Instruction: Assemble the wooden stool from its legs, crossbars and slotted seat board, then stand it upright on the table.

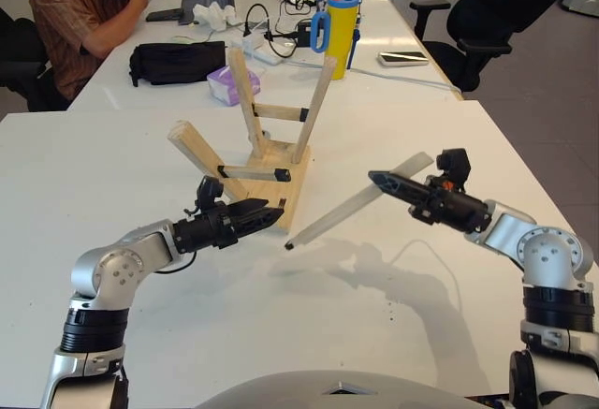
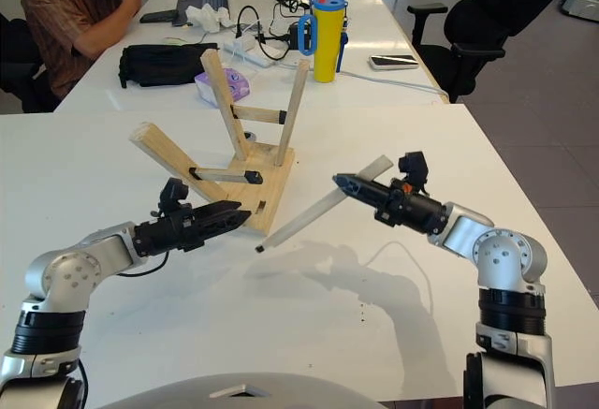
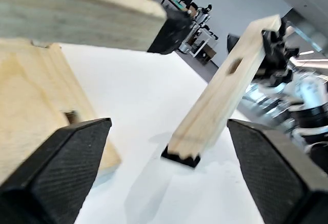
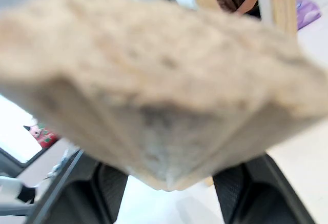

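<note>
R gripper (image 1: 386, 182) clamped on loose leg (image 1: 342, 211), L gripper (image 1: 265, 212) open beside seat board (image 1: 296, 194)

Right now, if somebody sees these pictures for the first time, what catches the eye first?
The half-built stool lies tipped in the middle of the table, three legs pointing up. Beside it the right gripper holds a loose leg slanted, lower end above the table. The open left gripper sits by the near edge of the seat board.

Bright, even light (soft shadows on the table (image 1: 234, 334))
</note>
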You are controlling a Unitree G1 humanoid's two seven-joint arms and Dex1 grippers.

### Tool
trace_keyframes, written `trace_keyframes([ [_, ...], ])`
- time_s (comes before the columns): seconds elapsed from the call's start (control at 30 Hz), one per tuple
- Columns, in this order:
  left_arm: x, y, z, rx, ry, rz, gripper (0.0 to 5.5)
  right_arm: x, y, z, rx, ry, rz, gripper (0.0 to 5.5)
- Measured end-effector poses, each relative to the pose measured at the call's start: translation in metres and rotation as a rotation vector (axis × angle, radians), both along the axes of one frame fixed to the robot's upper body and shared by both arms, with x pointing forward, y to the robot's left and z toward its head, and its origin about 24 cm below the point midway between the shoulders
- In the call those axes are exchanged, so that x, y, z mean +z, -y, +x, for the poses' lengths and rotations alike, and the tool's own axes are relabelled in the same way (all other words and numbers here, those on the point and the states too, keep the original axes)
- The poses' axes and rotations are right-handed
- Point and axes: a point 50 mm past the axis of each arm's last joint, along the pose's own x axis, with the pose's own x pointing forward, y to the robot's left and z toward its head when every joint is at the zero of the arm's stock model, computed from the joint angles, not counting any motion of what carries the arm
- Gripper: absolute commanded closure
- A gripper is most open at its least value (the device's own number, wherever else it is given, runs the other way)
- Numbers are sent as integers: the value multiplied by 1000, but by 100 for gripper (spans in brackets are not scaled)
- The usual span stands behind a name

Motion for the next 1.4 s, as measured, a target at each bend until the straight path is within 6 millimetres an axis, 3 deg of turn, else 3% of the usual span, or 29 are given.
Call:
trace_keyframes([
  [0.13,-13,4,6,41,147,194,134,11,-7,17,-36,114,-77,347],
  [0.33,-42,14,6,12,173,352,134,-3,-24,36,11,170,-194,347],
  [0.83,-47,16,9,-30,199,413,134,8,-38,50,137,289,-213,347],
  [1.07,-47,18,9,-25,195,408,134,3,-56,50,200,318,-240,348],
  [1.4,-46,21,10,-16,186,391,134,13,-69,62,256,459,-404,348],
])
